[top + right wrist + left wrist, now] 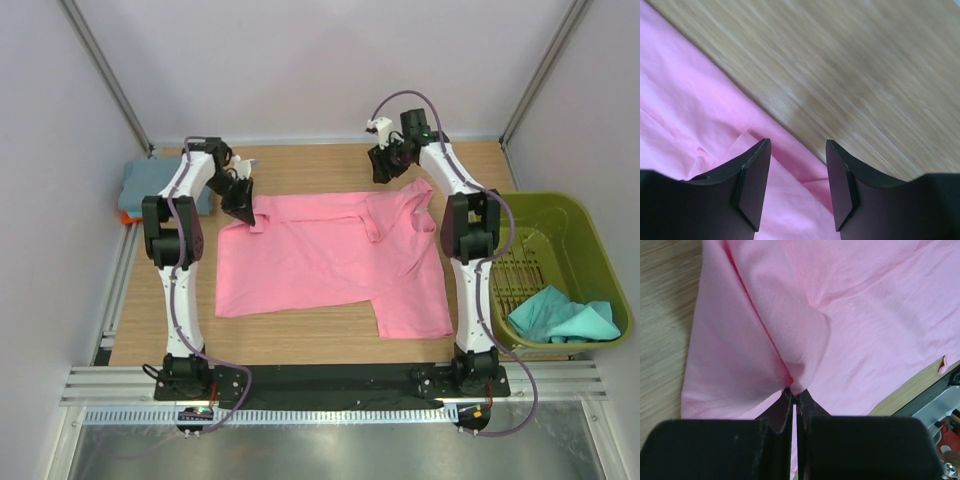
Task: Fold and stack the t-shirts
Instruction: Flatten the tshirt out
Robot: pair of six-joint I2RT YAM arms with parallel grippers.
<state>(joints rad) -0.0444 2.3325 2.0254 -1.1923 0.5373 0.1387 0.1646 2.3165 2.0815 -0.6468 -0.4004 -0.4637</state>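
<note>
A bright pink t-shirt [320,262] lies spread on the wooden table, with part of it folded over near its far right shoulder. My left gripper [243,208] is at the shirt's far left corner. In the left wrist view the left gripper [796,392] is shut on a pinched fold of the pink t-shirt [865,315]. My right gripper [386,165] hovers over the shirt's far right edge. In the right wrist view the right gripper [797,145] is open and holds nothing, with the pink t-shirt [685,115] below it. A teal t-shirt [560,315] lies in the basket.
The olive-green basket [590,225] stands at the table's right edge. A folded grey-blue t-shirt [150,183] rests at the far left on something orange [127,216]. Bare wood [865,75] runs behind the pink shirt. White walls enclose the table.
</note>
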